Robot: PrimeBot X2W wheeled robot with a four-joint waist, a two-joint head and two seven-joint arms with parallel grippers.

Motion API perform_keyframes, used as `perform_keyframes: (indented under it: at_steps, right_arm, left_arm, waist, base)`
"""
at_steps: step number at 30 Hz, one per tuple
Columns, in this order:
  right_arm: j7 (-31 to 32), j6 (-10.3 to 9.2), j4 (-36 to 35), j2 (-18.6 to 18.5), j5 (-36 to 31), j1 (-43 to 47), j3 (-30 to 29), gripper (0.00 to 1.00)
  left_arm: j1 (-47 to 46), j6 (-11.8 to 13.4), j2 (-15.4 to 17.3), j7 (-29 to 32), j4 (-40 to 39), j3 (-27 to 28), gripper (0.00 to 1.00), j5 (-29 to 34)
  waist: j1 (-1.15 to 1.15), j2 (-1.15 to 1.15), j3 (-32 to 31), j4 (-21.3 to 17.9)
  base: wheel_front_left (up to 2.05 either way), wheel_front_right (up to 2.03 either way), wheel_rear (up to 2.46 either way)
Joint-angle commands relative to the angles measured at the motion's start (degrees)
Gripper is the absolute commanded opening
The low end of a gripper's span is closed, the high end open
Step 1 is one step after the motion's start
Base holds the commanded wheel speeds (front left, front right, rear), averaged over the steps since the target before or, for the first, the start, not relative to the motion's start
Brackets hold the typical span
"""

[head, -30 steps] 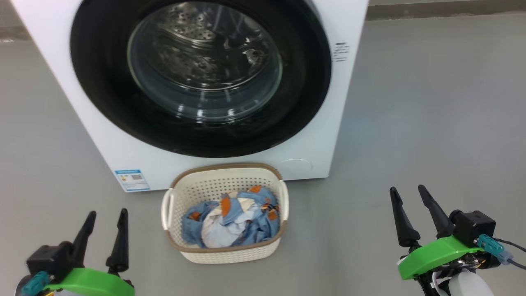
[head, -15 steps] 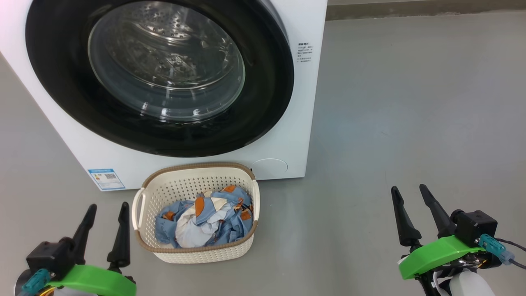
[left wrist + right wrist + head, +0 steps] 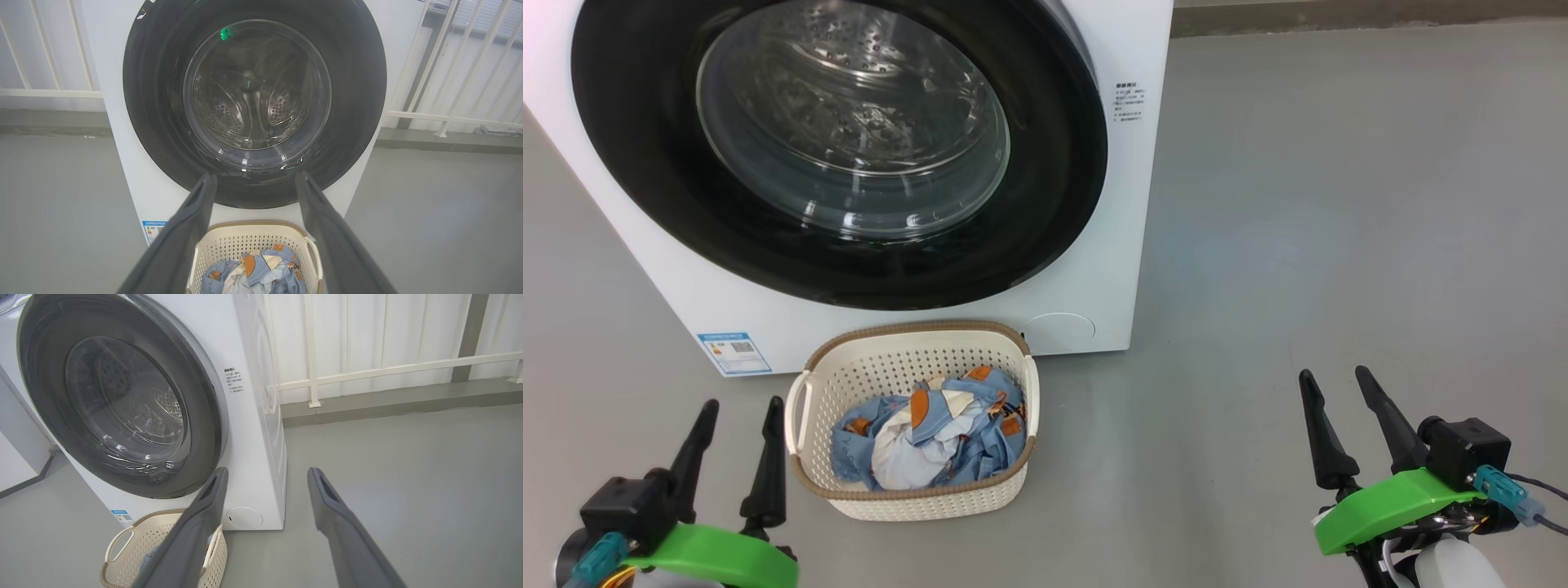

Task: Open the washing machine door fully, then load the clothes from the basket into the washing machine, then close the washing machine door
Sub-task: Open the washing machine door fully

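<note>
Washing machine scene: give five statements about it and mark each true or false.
1. The washing machine door is shut. True.
2. The clothes are already inside the washing machine. False: they lie in the basket.
3. The left claw grips a basket handle. False: it is open, holds nothing and is apart from the basket.
4. The basket stands on the floor in front of the washing machine. True.
5. The right claw is open and empty. True.
</note>
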Motion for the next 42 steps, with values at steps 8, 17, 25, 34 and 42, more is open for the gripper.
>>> perform_keyframes:
  at_steps: [8,17,25,34,42]
  right_arm:
    - [-0.7,-0.06,-0.7,0.0,2.8,-2.3,1.8,1.00]
    - [-0.7,-0.06,-1.2,-1.8,4.8,-6.7,1.7,1.00]
    - [-0.7,-0.06,-2.5,-1.9,12.7,-13.5,-2.4,1.00]
    - [-0.3,-0.06,-0.9,-0.2,33.0,-21.5,-9.8,0.87]
    - [5.2,-0.06,4.2,-0.2,49.0,-28.3,-14.1,0.00]
  left_arm:
    - [-1.6,-0.1,0.5,-0.4,-2.2,1.9,1.00,1.4]
    - [-1.5,-0.1,-0.1,-0.4,-3.2,1.1,1.00,1.9]
    - [-2.9,-0.1,-0.4,-0.4,-3.6,-1.2,1.00,1.5]
    - [-5.3,-0.1,-0.3,-0.4,-3.6,-3.4,1.00,0.3]
    - [-8.1,-0.1,-0.3,-0.4,-4.3,-5.2,1.00,-0.3]
  waist:
    - [0.00,0.00,0.4,0.3]
    - [0.00,0.00,2.4,1.6]
    - [0.00,0.00,5.2,4.3]
    - [0.00,0.00,8.9,7.8]
    - [0.00,0.00,12.7,10.3]
  base:
    - [0.00,0.00,0.00]
    - [0.00,0.00,0.00]
    - [0.00,0.00,0.00]
    - [0.00,0.00,0.00]
    - [0.00,0.00,0.00]
